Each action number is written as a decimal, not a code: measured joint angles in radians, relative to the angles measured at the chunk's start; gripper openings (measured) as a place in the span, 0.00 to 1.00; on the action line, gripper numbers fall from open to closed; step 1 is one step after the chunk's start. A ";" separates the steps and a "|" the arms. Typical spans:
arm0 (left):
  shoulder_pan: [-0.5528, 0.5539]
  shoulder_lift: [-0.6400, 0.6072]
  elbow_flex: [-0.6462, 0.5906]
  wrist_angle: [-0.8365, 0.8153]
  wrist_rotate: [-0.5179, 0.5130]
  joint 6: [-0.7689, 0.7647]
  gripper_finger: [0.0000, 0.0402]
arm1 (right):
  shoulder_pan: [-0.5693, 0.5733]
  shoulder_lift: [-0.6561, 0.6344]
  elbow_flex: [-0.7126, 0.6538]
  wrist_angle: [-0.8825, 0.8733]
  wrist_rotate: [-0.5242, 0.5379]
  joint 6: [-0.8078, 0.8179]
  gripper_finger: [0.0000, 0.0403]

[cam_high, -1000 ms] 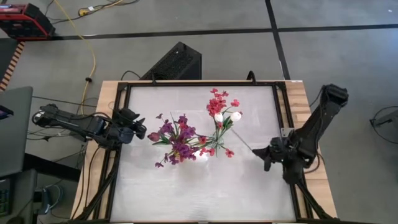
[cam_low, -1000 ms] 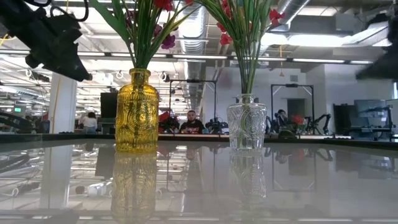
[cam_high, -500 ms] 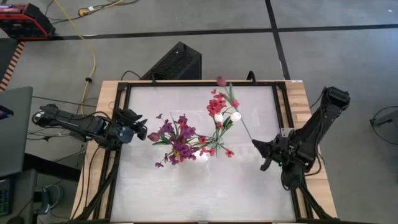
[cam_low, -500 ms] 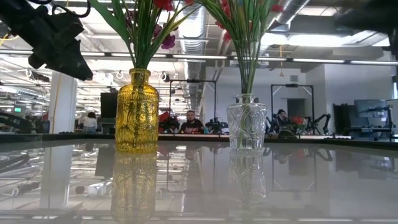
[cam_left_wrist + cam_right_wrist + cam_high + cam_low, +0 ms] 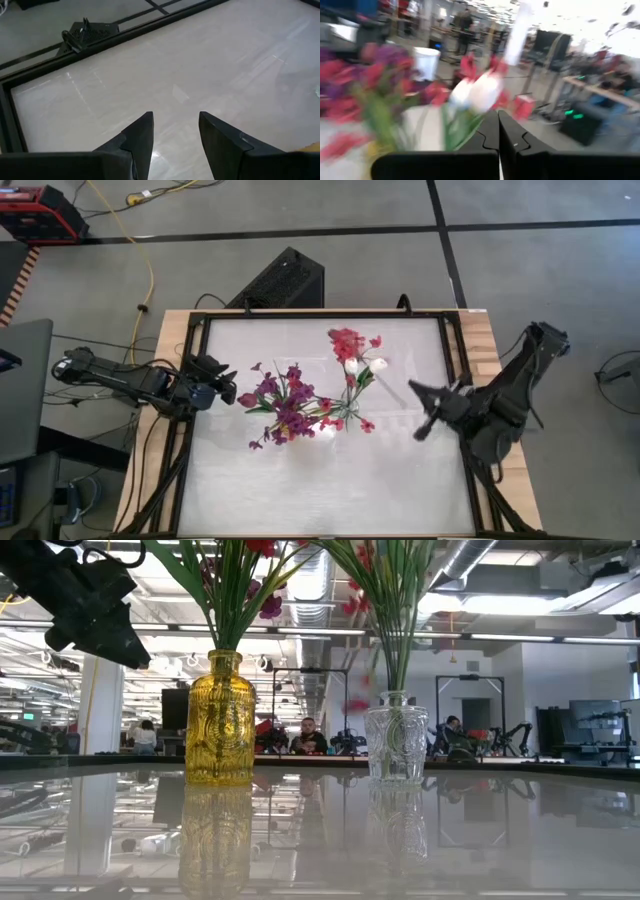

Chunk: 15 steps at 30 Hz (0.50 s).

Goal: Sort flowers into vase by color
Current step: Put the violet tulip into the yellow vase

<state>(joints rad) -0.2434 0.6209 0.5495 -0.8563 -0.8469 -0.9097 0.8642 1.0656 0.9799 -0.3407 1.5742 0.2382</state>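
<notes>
A yellow vase holds purple sprays. A clear glass vase holds red-pink sprays and white buds. My right gripper hovers to the right of the clear vase, shut on nothing; the blossoms of a loose red-pink spray show blurred above that bouquet. In the right wrist view the shut fingers point at the bouquets. My left gripper waits open to the left of the yellow vase, with bare table between its fingertips. My right gripper holds nothing, coming level from the table's right side. The spray is loose and slants up toward its blossoms.
Both vases stand near the middle of the glossy white table, about a hand's width apart. A black frame edges the table. Behind the far edge, people sit in the room beyond. A black box lies on the floor.
My right gripper has moved toward the table's far edge and turned, staying shut. The spray's blossom end swung out toward the far edge, then came back over the clear vase's bouquet. The left arm kept still.
</notes>
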 joint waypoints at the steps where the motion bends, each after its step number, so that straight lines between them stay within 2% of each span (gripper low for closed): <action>1: 0.000 0.000 0.000 0.003 0.001 -0.004 0.36 | -0.026 0.000 0.031 -0.001 0.000 -0.055 0.04; 5: 0.000 0.001 0.000 0.004 0.020 -0.024 0.36 | -0.130 -0.010 0.116 0.000 -0.005 -0.204 0.04; 8: 0.000 0.001 0.000 0.007 0.059 -0.029 0.36 | -0.187 -0.043 0.117 -0.057 -0.114 -0.165 0.04; 10: 0.000 0.001 0.000 0.008 0.086 -0.030 0.36 | -0.211 -0.080 0.096 -0.246 -0.247 0.036 0.04; 12: -0.007 0.001 0.000 0.011 0.102 -0.028 0.36 | -0.226 -0.120 0.067 -0.519 -0.349 0.358 0.04; 15: -0.025 0.001 0.000 0.010 0.084 -0.008 0.36 | -0.223 -0.176 -0.015 -0.921 -0.402 0.872 0.04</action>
<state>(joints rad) -0.2684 0.6216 0.5496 -0.8458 -0.7632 -0.9179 0.6409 0.8895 0.9651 -1.2621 1.1717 1.1104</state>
